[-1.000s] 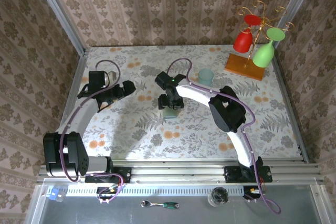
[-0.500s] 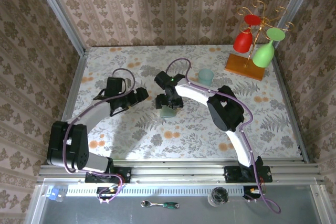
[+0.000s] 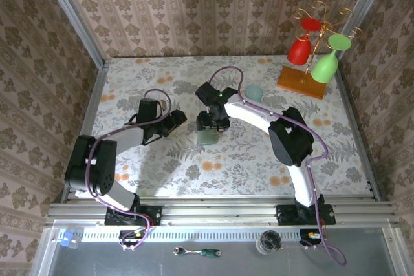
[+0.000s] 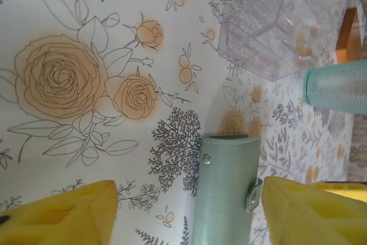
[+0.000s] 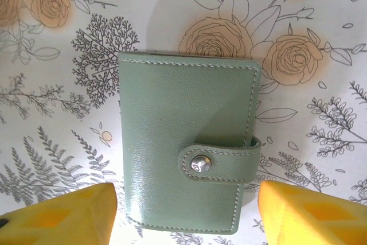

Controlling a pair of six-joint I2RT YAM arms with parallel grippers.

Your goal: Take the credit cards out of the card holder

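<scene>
Card holder [image 5: 186,119] snapped shut, plain from right wrist.

grey-green card holder [image 5: 183,142] lying flat, folded closed, snapped shut

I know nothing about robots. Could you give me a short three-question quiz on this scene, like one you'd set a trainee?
1. True or false: the card holder lies closed, with its snap strap fastened.
2. In the overhead view, what stands farther back and to the right of the card holder? A. a pale teal cup B. a black kettle C. a stack of books
3. Fill in the missing word: the right arm's jaws stand ____, one on either side of the card holder and not gripping it.

Key: 1 true; 2 A; 3 open.
</scene>
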